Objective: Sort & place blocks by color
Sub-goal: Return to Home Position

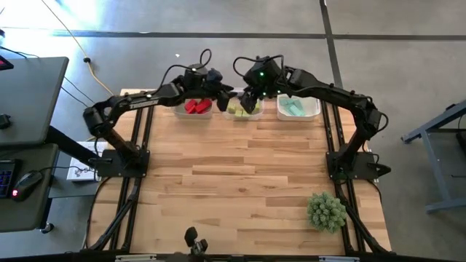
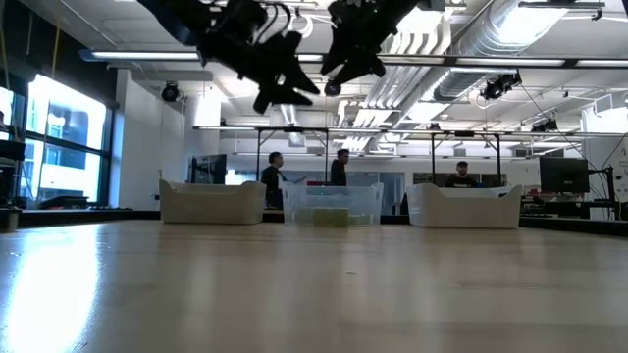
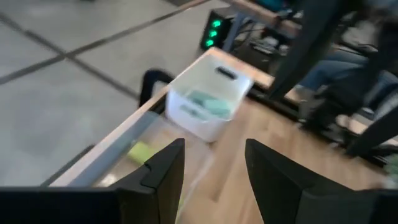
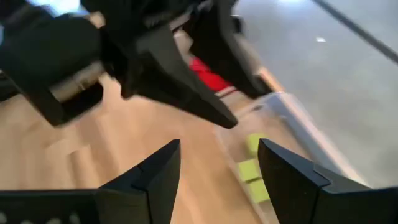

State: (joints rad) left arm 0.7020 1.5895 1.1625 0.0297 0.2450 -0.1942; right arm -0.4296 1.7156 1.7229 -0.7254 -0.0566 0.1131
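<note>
Three bins stand in a row at the table's far edge. The left one holds red blocks [image 1: 195,107], the clear middle one yellow-green blocks [image 1: 239,110] and the right one teal blocks [image 1: 295,108]. My left gripper [image 1: 223,99] hangs open and empty in the air between the red and middle bins; its wrist view looks past it at the teal bin [image 3: 208,102]. My right gripper [image 1: 248,102] is open and empty above the middle bin, with yellow-green blocks [image 4: 252,168] below it. In the low view both grippers [image 2: 280,86] [image 2: 345,65] are well above the bins.
A spiky green plant-like ball [image 1: 326,211] sits near the table's right front corner. The two grippers hang close together; my left gripper [image 4: 180,81] fills the right wrist view. People stand in the room behind the bins [image 2: 332,204].
</note>
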